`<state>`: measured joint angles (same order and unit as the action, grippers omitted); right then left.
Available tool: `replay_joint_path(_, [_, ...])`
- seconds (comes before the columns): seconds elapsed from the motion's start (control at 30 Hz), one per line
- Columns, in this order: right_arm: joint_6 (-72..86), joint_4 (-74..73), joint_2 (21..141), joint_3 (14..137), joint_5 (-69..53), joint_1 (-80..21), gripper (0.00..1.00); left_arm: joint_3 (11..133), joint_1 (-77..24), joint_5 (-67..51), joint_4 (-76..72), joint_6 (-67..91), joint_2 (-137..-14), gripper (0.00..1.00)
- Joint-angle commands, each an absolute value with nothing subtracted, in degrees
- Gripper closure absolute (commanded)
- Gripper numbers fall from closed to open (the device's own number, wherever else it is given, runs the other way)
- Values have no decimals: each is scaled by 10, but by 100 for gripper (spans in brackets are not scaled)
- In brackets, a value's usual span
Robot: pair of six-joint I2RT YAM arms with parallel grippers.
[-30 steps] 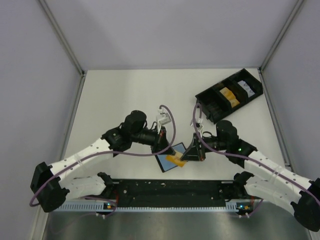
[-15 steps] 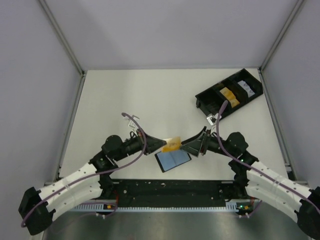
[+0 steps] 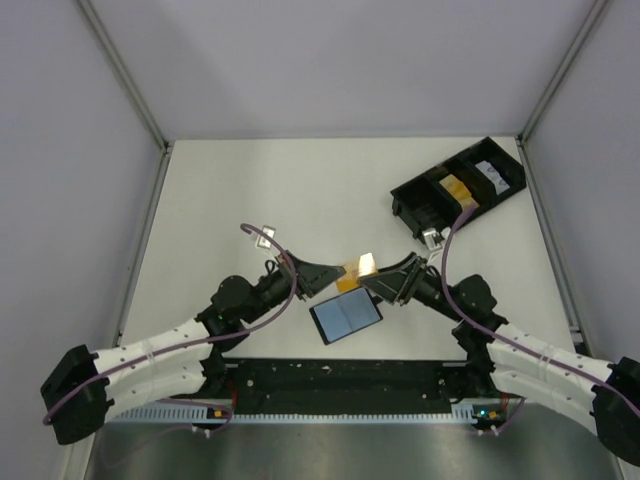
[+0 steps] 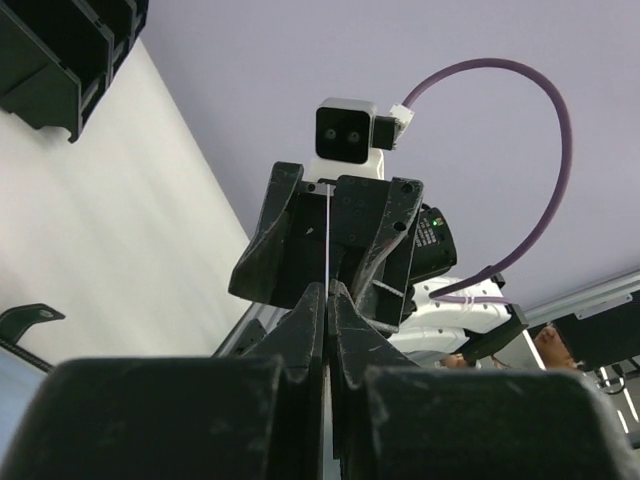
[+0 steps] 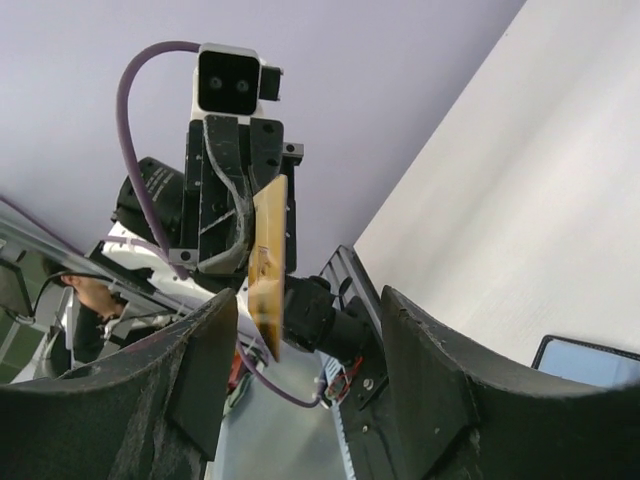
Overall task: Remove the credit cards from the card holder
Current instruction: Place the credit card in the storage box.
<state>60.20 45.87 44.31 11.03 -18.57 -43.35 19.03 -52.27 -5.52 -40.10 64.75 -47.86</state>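
Observation:
An orange-yellow credit card (image 3: 359,266) is held in the air by my left gripper (image 3: 338,273), which is shut on its left end. In the left wrist view the card (image 4: 328,235) shows edge-on as a thin line between the closed fingers. My right gripper (image 3: 373,285) is open and faces the card from the right. In the right wrist view the card (image 5: 268,262) hangs ahead of the spread fingers (image 5: 205,345), apart from them. The black card holder (image 3: 346,317) lies open on the table below, glossy blue-grey side up; its corner shows in the right wrist view (image 5: 592,361).
A long black compartmented tray (image 3: 458,189) stands at the back right, with an orange item and a white item in it; part of it shows in the left wrist view (image 4: 60,50). The black rail (image 3: 340,380) runs along the near edge. Walls enclose the white table (image 3: 250,200).
The card has risen a little higher in the air in my left gripper. Both grippers have risen a little higher above the table. The holder has stayed flat on the table.

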Motion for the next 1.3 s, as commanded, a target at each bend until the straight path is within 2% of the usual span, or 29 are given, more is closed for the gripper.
replay_joint_path(0.0, [605,529,452,118,-150,-449,42,195,-553,15,-510,661,-502,100])
replay_joint_path(0.13, [600,534,454,124,-149,-453,51,192,-573,42,-534,663,-519,100])
replay_joint_path(0.3, [599,547,451,125,-151,-454,66,196,-588,54,-544,660,-536,100])
replay_joint_path(0.53, [587,533,437,135,-152,-453,100,193,-592,40,-548,658,-551,99])
replay_joint_path(0.57, [585,521,432,139,-149,-452,100,192,-592,40,-548,657,-550,98])
replay_joint_path(0.63, [577,494,425,146,-145,-451,100,185,-592,40,-542,652,-545,93])
replay_joint_path(0.73, [569,458,410,156,-145,-440,100,172,-591,54,-519,636,-523,71])
replay_joint_path(0.77, [567,443,404,160,-146,-434,100,171,-591,66,-491,630,-512,68])
replay_joint_path(0.9, [550,368,388,188,-154,-401,100,167,-589,115,-393,590,-446,39])
replay_joint_path(0.97, [535,297,381,209,-156,-382,100,189,-580,133,-292,550,-404,31])
replay_joint_path(1.17, [457,84,383,310,-135,-310,100,351,-506,160,64,418,-351,18])
replay_joint_path(1.27, [440,37,398,343,-151,-246,100,429,-415,68,171,354,-366,17])
